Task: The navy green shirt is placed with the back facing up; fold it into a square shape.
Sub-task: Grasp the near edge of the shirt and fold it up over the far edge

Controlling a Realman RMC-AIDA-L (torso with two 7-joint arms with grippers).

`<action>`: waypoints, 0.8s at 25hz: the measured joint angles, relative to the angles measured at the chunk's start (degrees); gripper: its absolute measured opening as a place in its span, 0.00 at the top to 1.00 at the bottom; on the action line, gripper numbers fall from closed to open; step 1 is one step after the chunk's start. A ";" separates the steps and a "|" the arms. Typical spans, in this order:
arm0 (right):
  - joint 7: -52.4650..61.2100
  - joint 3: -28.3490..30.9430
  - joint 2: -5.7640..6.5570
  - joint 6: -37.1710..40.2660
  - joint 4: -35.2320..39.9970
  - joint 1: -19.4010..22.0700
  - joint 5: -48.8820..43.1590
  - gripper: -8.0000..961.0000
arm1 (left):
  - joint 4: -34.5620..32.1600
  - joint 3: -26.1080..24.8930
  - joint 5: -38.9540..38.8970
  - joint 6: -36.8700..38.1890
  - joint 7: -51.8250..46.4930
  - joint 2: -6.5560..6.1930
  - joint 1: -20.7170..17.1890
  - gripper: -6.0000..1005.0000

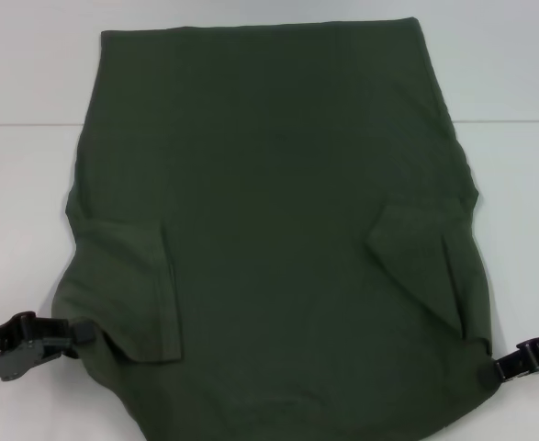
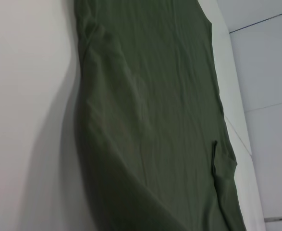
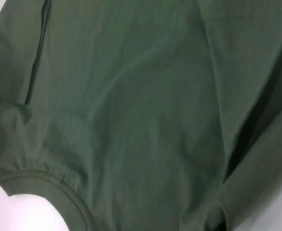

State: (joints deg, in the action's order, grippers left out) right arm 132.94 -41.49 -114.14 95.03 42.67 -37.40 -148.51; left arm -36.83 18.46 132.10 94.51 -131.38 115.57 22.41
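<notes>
Nearest the head camera lay the collar end of the navy green shirt [image 1: 278, 230], spread back-up across the white table [image 1: 30, 83], both short sleeves already turned in over the body, hem at the far edge. My left gripper [image 1: 78, 333] sat at the near left corner, touching the fabric by the shoulder, and my right gripper [image 1: 489, 363] did the same at the near right corner. The right was still closing, but the left looked clamped on the shirt's edge, since the cloth bunched toward the fingers there, though the tips themselves were buried in fabric.

From the left wrist camera I saw the shirt's long side lifted slightly off the table, casting a shadow, with soft lengthwise wrinkles and one folded sleeve farther along. None of that arm's fingers showed.

From the right wrist camera I saw only green cloth, the ribbed collar seam curving close by and a deep crease beside the folded sleeve.

My worry was the next lift: if one gripper held only a single layer, or the two rose unevenly, the tucked sleeves could slide out and the fold would land skewed. The cotton looked limp and heavy, so it would sag between the two holds.
</notes>
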 joint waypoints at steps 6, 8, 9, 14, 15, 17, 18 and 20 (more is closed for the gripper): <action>-0.45 1.01 -0.01 -0.14 -0.01 0.19 0.01 0.87 | 0.00 0.09 -0.01 0.24 0.46 0.00 -0.13 0.95; -0.57 1.49 0.00 -0.09 -0.03 0.31 0.00 0.88 | 0.00 0.36 0.08 0.99 1.30 -0.09 -0.23 0.95; -0.61 1.55 0.04 0.19 -0.01 0.42 0.00 0.89 | -0.01 0.47 0.27 1.98 1.94 -0.21 -0.29 0.95; -1.53 1.85 0.56 3.60 0.28 0.98 0.01 0.93 | -1.68 2.10 1.22 7.63 3.63 -0.68 -1.37 0.95; -1.82 2.11 0.68 4.53 0.30 1.11 0.01 0.93 | -2.17 2.70 1.39 8.56 3.70 -0.76 -1.79 0.95; -2.28 2.81 0.96 6.31 0.33 1.48 0.01 0.93 | -2.87 3.65 1.52 9.89 3.73 -0.86 -2.83 0.95; -2.41 3.13 1.12 6.95 0.35 1.70 0.03 0.93 | -3.10 3.99 1.54 10.41 3.73 -0.91 -3.25 0.95; -2.58 3.55 1.33 8.51 0.39 2.42 0.13 0.93 | -3.41 4.59 1.69 11.90 3.88 -1.04 -4.12 0.95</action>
State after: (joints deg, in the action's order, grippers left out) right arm 130.36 -37.93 -112.81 103.53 43.06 -34.97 -148.38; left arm -40.23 23.05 133.79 106.41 -127.51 114.53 18.29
